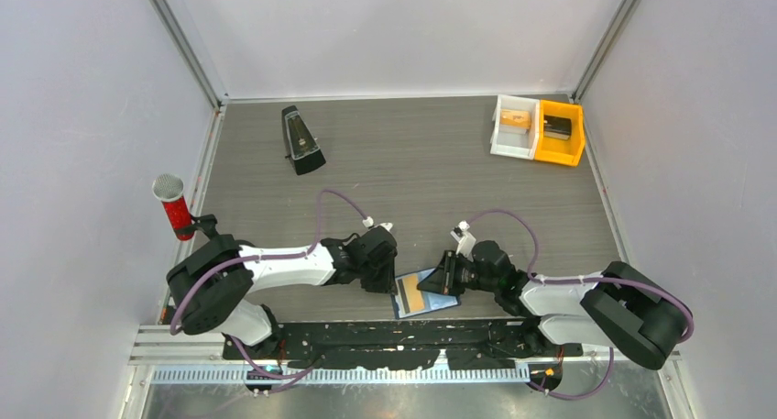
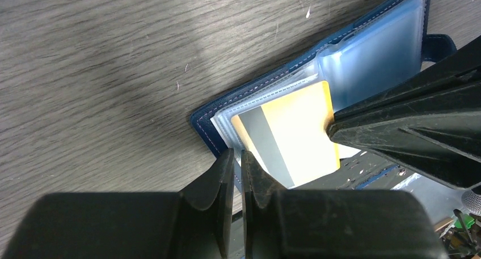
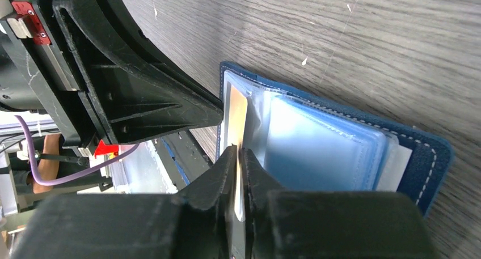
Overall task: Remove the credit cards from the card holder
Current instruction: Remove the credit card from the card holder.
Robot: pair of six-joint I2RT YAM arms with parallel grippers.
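The card holder [image 1: 440,295] is a navy bifold wallet that lies open at the table's near edge, its blue plastic sleeves [image 2: 374,49] facing up. An orange-yellow credit card [image 2: 295,131] with a grey stripe sticks partway out of a sleeve on the left half. My left gripper [image 2: 238,155] is shut on the left edge of the card holder [image 2: 207,126]. My right gripper [image 3: 239,151] is shut on the edge of the orange-yellow card [image 3: 237,109]. A whitish card edge [image 3: 400,165] shows inside the far sleeve. The two grippers [image 1: 383,270] [image 1: 440,277] face each other across the wallet.
A black metronome [image 1: 300,140] stands at the back left. A red microphone [image 1: 174,206] stands by the left wall. A white bin [image 1: 515,126] and an orange bin [image 1: 561,133] sit at the back right. The black mounting rail [image 1: 366,332] runs just below the wallet.
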